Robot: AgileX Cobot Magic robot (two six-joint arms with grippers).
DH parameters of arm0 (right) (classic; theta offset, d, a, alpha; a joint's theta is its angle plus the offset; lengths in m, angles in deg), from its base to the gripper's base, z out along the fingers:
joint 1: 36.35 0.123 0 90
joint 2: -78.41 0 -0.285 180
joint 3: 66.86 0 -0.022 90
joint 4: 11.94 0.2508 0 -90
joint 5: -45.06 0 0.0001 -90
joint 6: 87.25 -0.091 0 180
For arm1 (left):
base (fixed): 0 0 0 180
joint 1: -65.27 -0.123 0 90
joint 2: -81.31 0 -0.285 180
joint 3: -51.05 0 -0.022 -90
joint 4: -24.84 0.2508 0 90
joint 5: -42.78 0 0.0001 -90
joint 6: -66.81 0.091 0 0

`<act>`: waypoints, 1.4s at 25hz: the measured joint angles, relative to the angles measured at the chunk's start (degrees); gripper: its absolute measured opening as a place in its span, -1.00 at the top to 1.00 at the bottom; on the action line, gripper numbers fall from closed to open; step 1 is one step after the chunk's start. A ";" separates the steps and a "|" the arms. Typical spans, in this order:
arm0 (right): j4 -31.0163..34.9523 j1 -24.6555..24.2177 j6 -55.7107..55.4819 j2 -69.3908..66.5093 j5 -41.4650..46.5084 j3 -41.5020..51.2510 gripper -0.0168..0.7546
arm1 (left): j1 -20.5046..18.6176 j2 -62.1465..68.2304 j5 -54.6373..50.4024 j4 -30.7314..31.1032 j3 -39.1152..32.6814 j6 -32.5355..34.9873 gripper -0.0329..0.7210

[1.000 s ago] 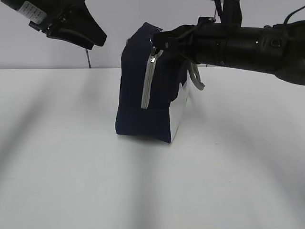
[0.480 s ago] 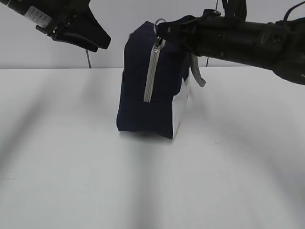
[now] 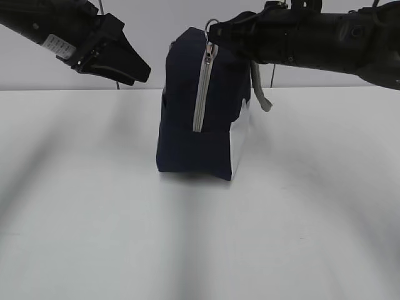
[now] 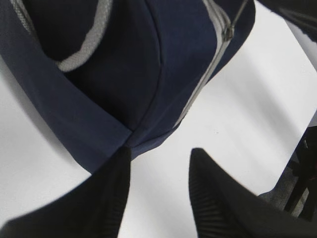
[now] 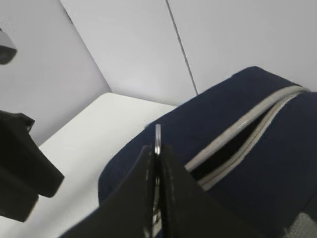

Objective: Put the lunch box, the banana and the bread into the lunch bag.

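No food items are visible in any view; the record shows only the bag, the table and two arms.

Bag: the lunch bag [image 3: 203, 112] stands upright on the white table [image 3: 200, 237], near mid-table, its narrow zippered end toward the exterior camera.

Zipper: the grey zipper [image 3: 201, 94] runs up that end and over the top; in the right wrist view a dark slit between the zipper tapes shows it partly open along the top.

Ring pull: the ring [image 3: 211, 26] sits at the bag's top edge, pinched edge-on between the right fingers.

Right gripper: the right gripper [image 5: 156, 163] is closed tight on the ring, reaching across the top of the bag.

Left gripper: the left gripper [image 4: 158, 191] hangs in the air to the left of the bag, jaws moderately apart and holding nothing; one fingertip lies close to the bag's lower corner in its wrist view, contact not certain.

Handles: a grey handle [image 3: 259, 94] droops on the bag's far right side.

Lunch box, banana, bread: none can be seen; whether they are already inside the bag or out of frame cannot be told.

Stage, judged: work on the zipper is in hand. If the items are inside, only closing is left; if not, all three placements are still to do.
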 joint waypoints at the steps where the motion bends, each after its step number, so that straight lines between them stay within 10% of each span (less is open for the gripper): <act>1: -0.90 0.00 -0.53 0.00 0.92 0.00 1.00 | 0.00 0.00 0.09 -0.37 -0.07 0.77 0.13; 24: -6.43 0.00 -4.74 -2.60 3.20 -6.41 1.00 | 0.00 0.14 1.14 -3.36 -1.64 6.68 0.13; 35: -19.66 0.00 -14.34 -2.60 -0.25 -6.79 1.00 | 0.00 0.44 4.37 -6.99 -4.07 15.06 0.13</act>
